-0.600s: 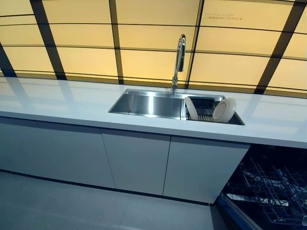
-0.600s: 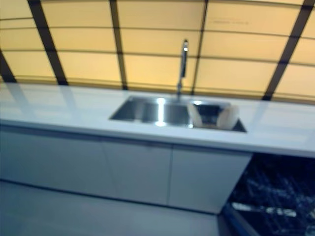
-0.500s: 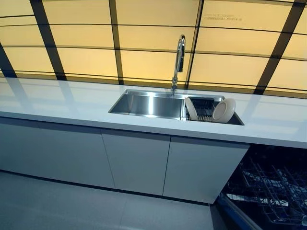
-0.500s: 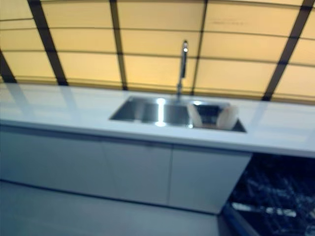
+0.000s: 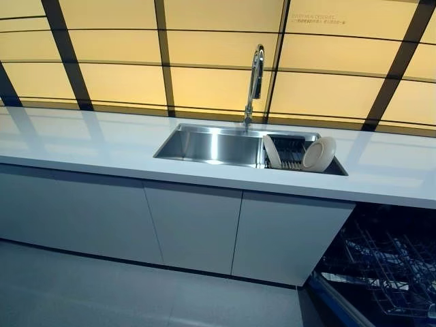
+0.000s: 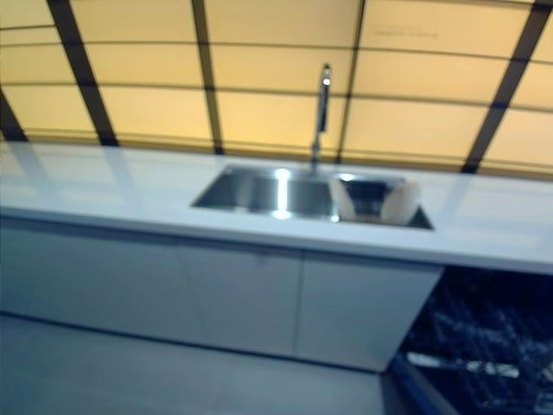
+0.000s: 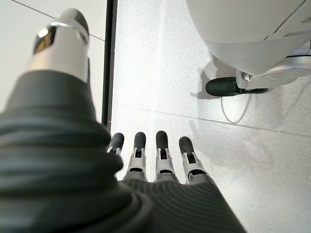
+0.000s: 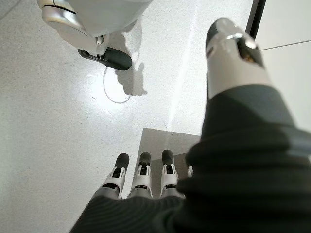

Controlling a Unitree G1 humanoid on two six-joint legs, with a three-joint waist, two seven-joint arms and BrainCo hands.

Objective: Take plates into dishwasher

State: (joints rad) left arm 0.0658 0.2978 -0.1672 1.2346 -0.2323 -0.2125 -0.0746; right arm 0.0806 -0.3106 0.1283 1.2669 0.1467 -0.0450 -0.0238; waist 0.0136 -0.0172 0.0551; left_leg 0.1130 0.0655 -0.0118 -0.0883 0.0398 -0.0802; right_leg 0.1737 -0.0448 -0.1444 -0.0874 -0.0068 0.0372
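Observation:
Two white plates stand in a dark rack [image 5: 291, 154] in the right part of a steel sink [image 5: 204, 146]: one on edge [image 5: 271, 152], one leaning at the right end [image 5: 319, 154]. The dishwasher [image 5: 381, 266] is open at the lower right, its wire rack pulled out. Neither hand shows in the eye views. My left hand [image 7: 155, 160] hangs over the floor with straight fingers, holding nothing. My right hand [image 8: 141, 182] hangs the same way, fingers straight and empty.
A tall tap [image 5: 255, 82] rises behind the sink. A long white counter [image 5: 82, 139] runs over grey cabinet doors [image 5: 194, 228]. Yellow wall panels with dark strips stand behind. Grey floor [image 5: 82, 293] lies in front of the cabinets.
The whole picture has shifted slightly, so the camera has moved. Nothing on the counter or in the sink has moved.

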